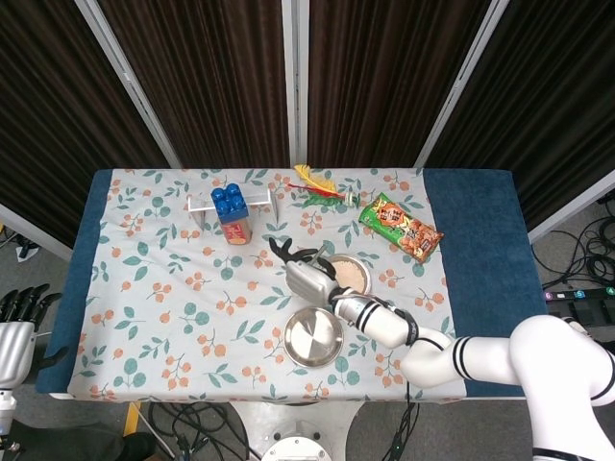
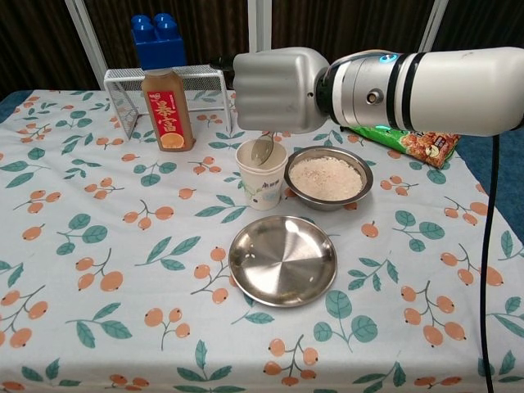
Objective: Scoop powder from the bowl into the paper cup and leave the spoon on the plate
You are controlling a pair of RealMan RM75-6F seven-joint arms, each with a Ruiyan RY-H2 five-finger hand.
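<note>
The spoon (image 2: 262, 150) hangs bowl-down over the mouth of the paper cup (image 2: 261, 175), near the centre of the chest view, tipped steeply so its scoop sits just inside the rim. The right hand (image 2: 278, 88) grips its handle from above, fingers curled closed around it, and fills the upper middle of that frame; in the head view the same hand (image 1: 307, 279) covers the cup. Just right of the cup, touching or nearly so, stands the metal bowl (image 2: 328, 178) holding pale powder (image 2: 326, 176). Below both, toward the lower centre, the round metal plate (image 2: 283, 260) lies bare on the flowered tabletop (image 2: 123, 270). At upper left of the chest view a brown bottle (image 2: 167, 109) stands in front of a small wire rack (image 2: 123, 90), with a blue block (image 2: 158, 39) on top of it. A green snack packet (image 2: 413, 142) lies at right. The left hand (image 1: 19, 327) hangs off the tabletop at the lower left edge of the head view, fingers apart, holding nothing.
</note>
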